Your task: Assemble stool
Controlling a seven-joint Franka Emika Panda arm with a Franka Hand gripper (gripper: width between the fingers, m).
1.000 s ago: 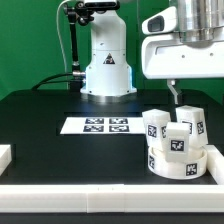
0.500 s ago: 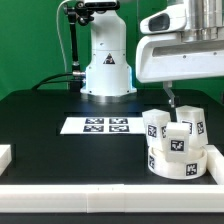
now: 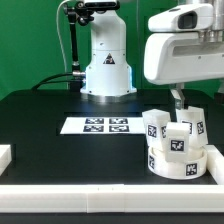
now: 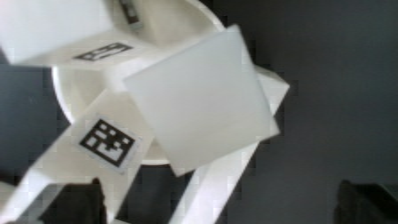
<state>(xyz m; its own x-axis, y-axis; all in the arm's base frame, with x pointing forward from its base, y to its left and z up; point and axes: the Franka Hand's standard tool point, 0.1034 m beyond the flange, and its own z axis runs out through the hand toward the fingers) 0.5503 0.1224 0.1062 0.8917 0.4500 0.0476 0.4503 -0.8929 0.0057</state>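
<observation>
Tool [image 3: 178,98] shifted right, white tagged stool [image 3: 176,146] with legs up

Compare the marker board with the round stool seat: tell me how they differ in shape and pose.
The marker board is a thin flat rectangle lying on the black table; the stool seat is a low round ring with visible height. The marker board carries nothing, while the stool seat has three blocky legs standing on it. The marker board sits mid-table; the stool seat sits toward the exterior view's right, under the gripper. Both are white and bear black-and-white square tags.
</observation>
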